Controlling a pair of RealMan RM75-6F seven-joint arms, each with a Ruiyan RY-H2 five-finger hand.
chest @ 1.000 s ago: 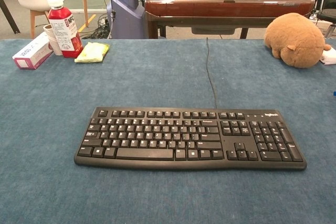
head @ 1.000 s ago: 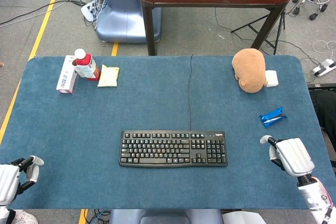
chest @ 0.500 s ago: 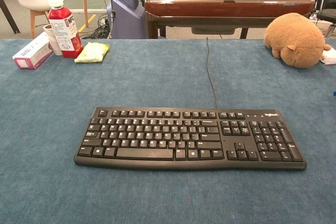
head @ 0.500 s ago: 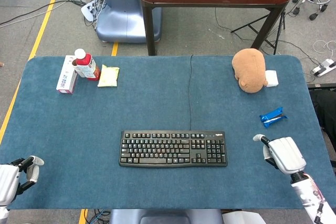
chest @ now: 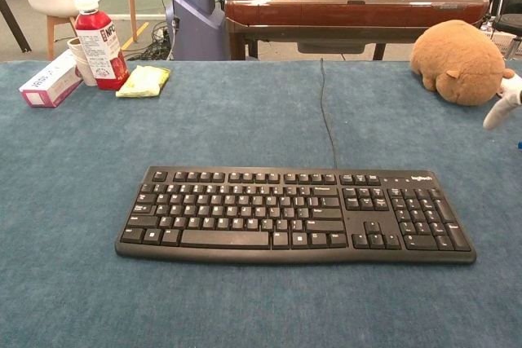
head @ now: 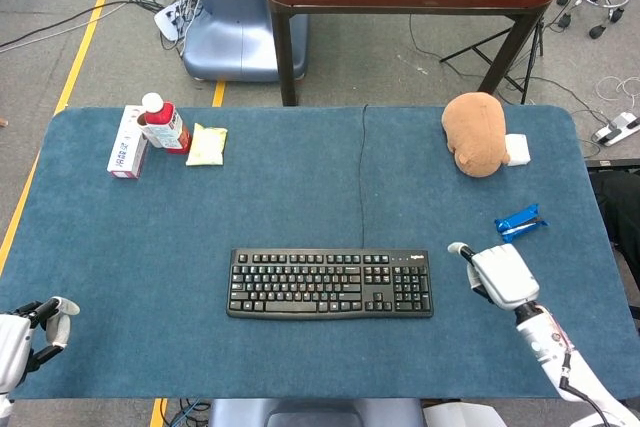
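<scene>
Head view shows a black corded keyboard (head: 331,284) lying flat and square to the near edge at the middle of the blue felt-covered table (head: 290,192), its cable running straight to the far edge; that placement puts it within reach of either arm. Other items are pushed out to the far corners, which leaves the middle to the keyboard. At far left stand a red drink bottle with a white cap (head: 163,124), a white and pink carton (head: 126,142) touching it on the left, and a pale yellow packet (head: 207,144) just to its right. At far right lies a brown plush toy (head: 475,133) with a small white object (head: 516,149) against its right side, and nearer, a blue wrapped snack (head: 520,221).

Right hand (head: 500,273) hovers just beside the keyboard's right end, near the number pad, back upward, thumb out to the left toward the keys; it holds nothing, and whether the remaining fingers are spread cannot be told. Chest view catches only a pale fingertip (chest: 500,109) at its right edge. Left hand (head: 28,334) sits at the near left corner, well apart from the keyboard, holding nothing, fingers loosely apart.
</scene>
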